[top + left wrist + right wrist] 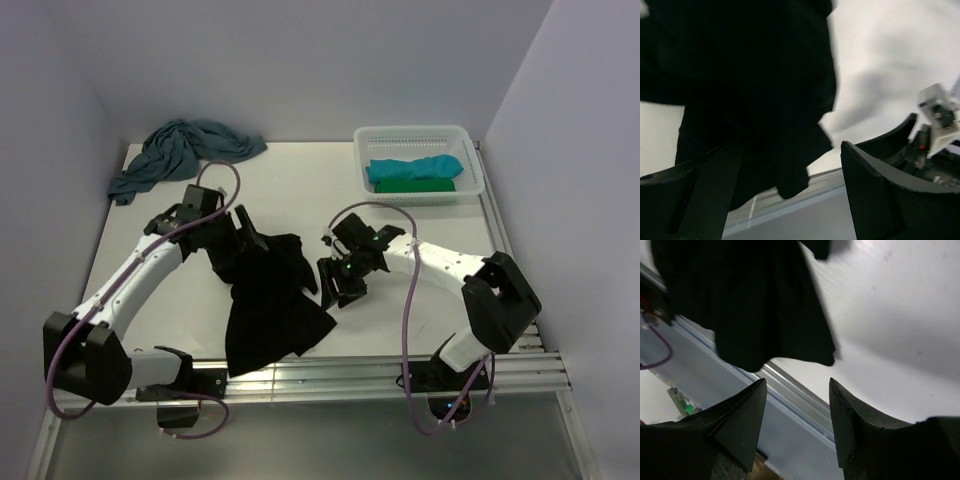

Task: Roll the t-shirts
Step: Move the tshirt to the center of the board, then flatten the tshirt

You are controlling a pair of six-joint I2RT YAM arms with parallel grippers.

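Blk t-shirt (270, 300) rumpled on table (300, 180), L fingers (880, 190) apart

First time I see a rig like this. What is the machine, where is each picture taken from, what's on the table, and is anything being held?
This is a robot: a left arm and a right arm bolted at the near edge of a table, each ending in a two-finger gripper. The wide picture looks down from above and behind them; the other two come from wrist cameras, so the dark wedges are the fingers. A black t-shirt lies in the middle, a crumpled dusty-blue t-shirt far left. A white mesh basket holds a turquoise t-shirt and a green t-shirt. The left gripper and right gripper are both open, holding nothing.
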